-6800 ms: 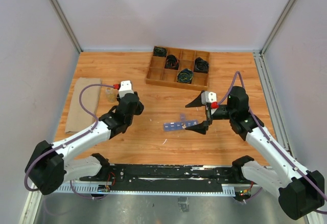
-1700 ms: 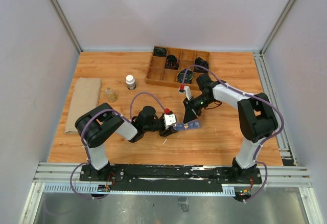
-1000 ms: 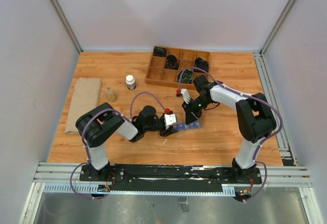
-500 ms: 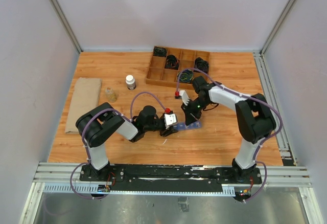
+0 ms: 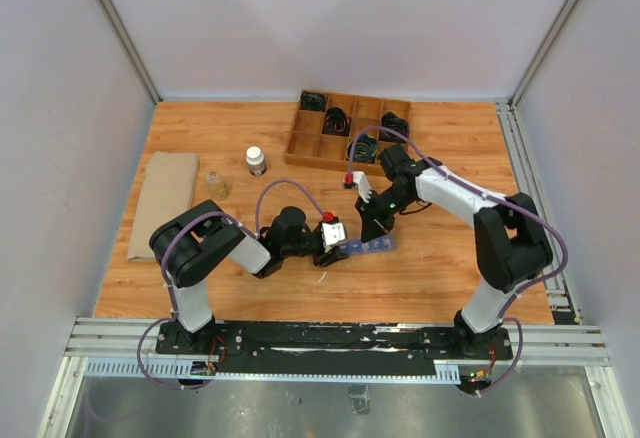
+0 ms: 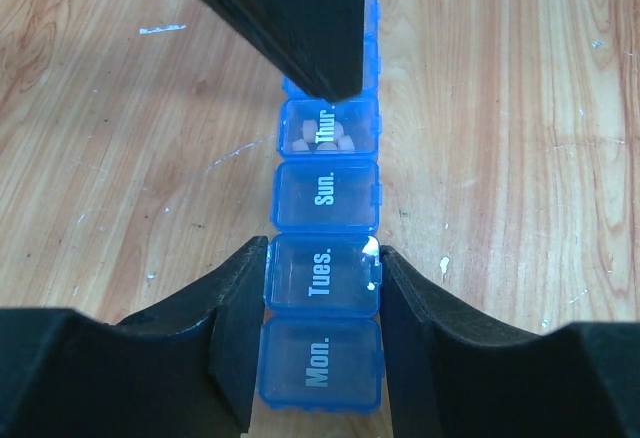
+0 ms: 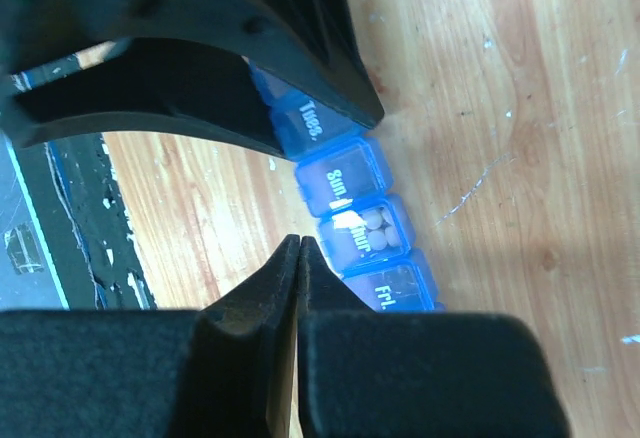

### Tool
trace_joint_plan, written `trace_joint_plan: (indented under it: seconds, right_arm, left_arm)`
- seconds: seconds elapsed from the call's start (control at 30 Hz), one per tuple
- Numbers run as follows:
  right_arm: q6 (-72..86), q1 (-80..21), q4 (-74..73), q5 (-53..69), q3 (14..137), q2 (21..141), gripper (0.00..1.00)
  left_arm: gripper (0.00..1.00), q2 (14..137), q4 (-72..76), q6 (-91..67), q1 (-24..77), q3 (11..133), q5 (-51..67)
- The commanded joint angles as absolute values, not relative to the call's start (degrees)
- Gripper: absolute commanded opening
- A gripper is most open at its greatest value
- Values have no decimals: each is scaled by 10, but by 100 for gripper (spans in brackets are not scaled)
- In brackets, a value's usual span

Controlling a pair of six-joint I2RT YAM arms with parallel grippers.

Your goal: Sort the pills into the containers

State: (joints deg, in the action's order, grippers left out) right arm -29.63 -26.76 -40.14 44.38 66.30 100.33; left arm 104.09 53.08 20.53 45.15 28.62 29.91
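Note:
The containers are a translucent-blue strip of lidded day compartments lying on the wood. In the left wrist view the strip runs away from me. My left gripper is shut on it, its jaws pressing both sides of the Tues. and Mon. cells. Several pale pills show inside the Thur. cell. My right gripper is shut with nothing in it. Its tip hangs at the Thur. cell's far edge. From above, the left gripper and right gripper meet over the strip.
A wooden divided tray with black cables stands at the back centre. A white-capped bottle, a small clear jar and a brown cloth sit at the left. The arms' black base rail runs along the near edge.
In the last second the right arm's elbow has swung a little right while its tip stays at the strip. The left gripper keeps its hold. Earlier both arms closed in on the strip.

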Motion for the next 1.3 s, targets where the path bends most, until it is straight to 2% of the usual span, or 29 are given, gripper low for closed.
trace_joint_plan:
  seconds: [0.0,0.33,0.43,0.53,0.63,0.7,0.87,0.93,1.0,1.27]
  right_arm:
    - [-332,-271,-405,469,653,957,1]
    - [-289,-272,-430,313,685,1105,1]
    - [-291,-268,-430,336,685,1095,1]
    - [-322,-261,-449,429,688,1060,2]
    - [-363,-254,-470,504,691,1018,7]
    - [-378,-250,-470,512,688,991,14]
    - [-394,-234,-464,508,685,948,29]
    - [-395,-225,-463,509,684,932,34]
    - [-396,-216,-461,514,682,918,39]
    - [-403,-195,-445,530,670,832,52]
  left_arm:
    - [26,1062,498,205,455,287,296]
    - [25,1068,498,206,455,289,299]
    - [25,1069,498,207,455,289,298]
    - [25,1068,498,207,455,289,296]
    - [27,1068,499,202,455,291,293]
    - [32,1066,499,192,455,295,286]
    - [68,1042,545,132,455,283,265]
    - [90,1018,569,108,455,268,259]
    - [98,990,581,92,455,257,263]
    - [99,854,550,-24,455,236,261]
